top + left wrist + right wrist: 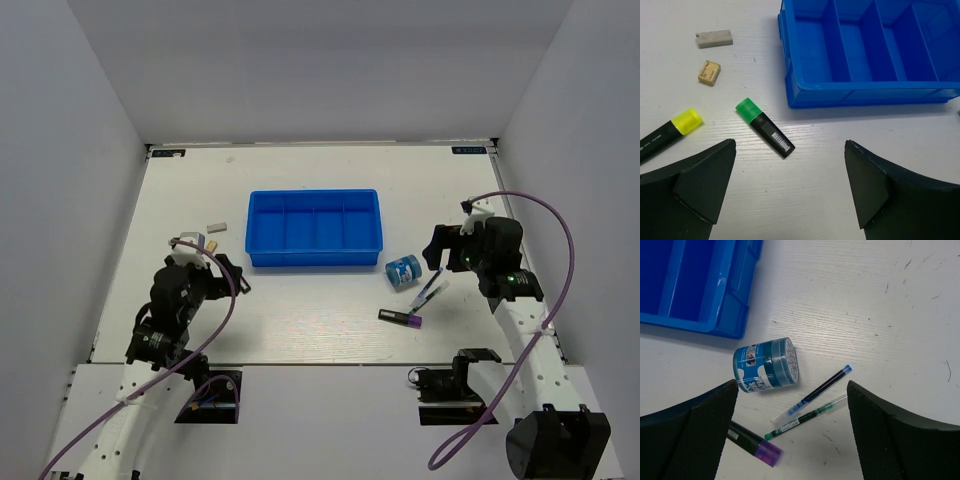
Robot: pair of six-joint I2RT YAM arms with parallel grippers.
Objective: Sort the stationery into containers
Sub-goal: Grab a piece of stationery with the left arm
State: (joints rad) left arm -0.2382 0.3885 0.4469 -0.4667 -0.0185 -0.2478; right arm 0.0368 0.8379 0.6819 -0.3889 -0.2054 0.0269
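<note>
Step in hand: the approach to a first pick is judged to be under way; no item is seen inside the blue tray.
Left gripper: the jaws are held wide apart with nothing between them, above the table, near the tray's left front corner.
Right gripper: the jaws are likewise spread and nothing is held.
Left-side stationery: a green-capped marker is laid diagonally just ahead of the jaws. A yellow-capped marker is found to its left. A grey eraser and a small tan eraser are found farther off.
Right-side stationery: a blue-white jar is laid on its side near the tray's corner. A blue pen and a green pen are laid side by side, and a purple-capped marker is beside them.
Next move, left: a descent over the green-capped marker is probably called for, with the jaws set across its barrel.
Next move, right: one pen is to be isolated from its close neighbour, or the jar gripped without rolling.
</note>
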